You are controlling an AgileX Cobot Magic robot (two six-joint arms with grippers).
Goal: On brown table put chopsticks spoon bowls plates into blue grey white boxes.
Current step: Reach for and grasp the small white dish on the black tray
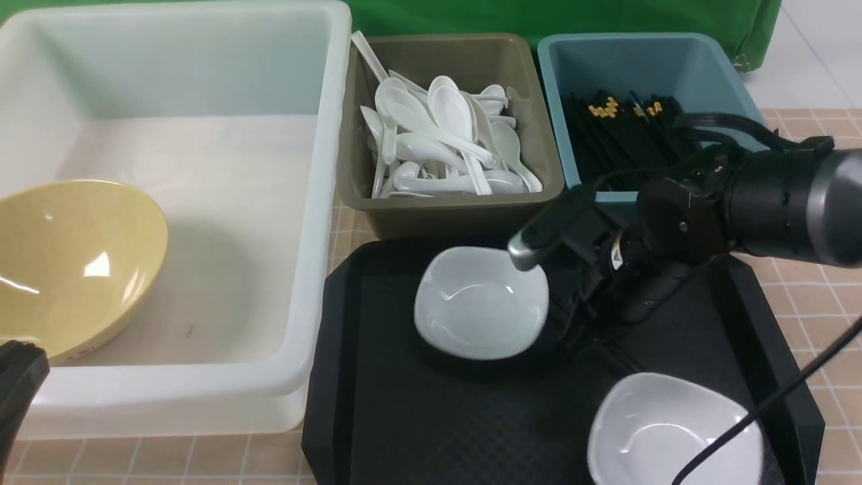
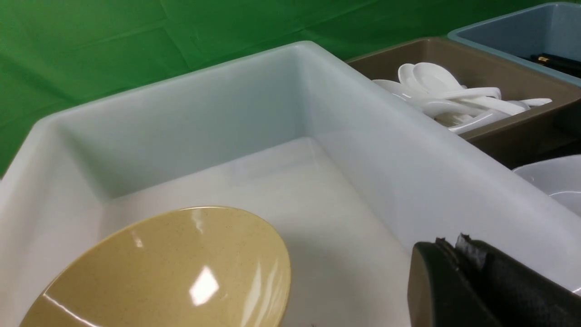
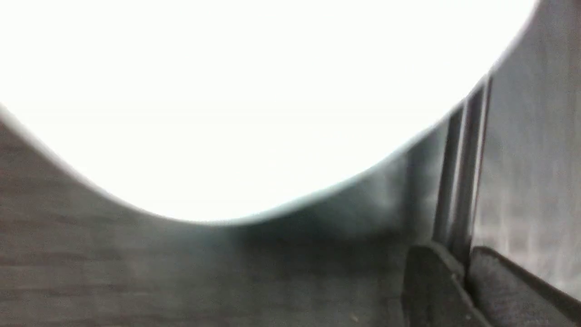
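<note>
The brown table [image 1: 821,296] showed tan-pink square tiles with pale grid lines. The tray [image 1: 404,417] was black with a diamond texture, and the far plate [image 1: 481,303] and near plate [image 1: 673,424] on it were white. The bowl [image 1: 74,256] was mustard yellow, the tub [image 1: 323,202] translucent white, the middle bin [image 1: 444,215] olive grey-brown, the far-right bin [image 1: 646,60] teal blue. The spoons [image 1: 444,114] were white and the chopsticks [image 1: 619,141] black with gold ends.

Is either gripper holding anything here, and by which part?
The right gripper appears to pinch a pair of black chopsticks. The left gripper, shut beside the bowl, looks empty.
</note>
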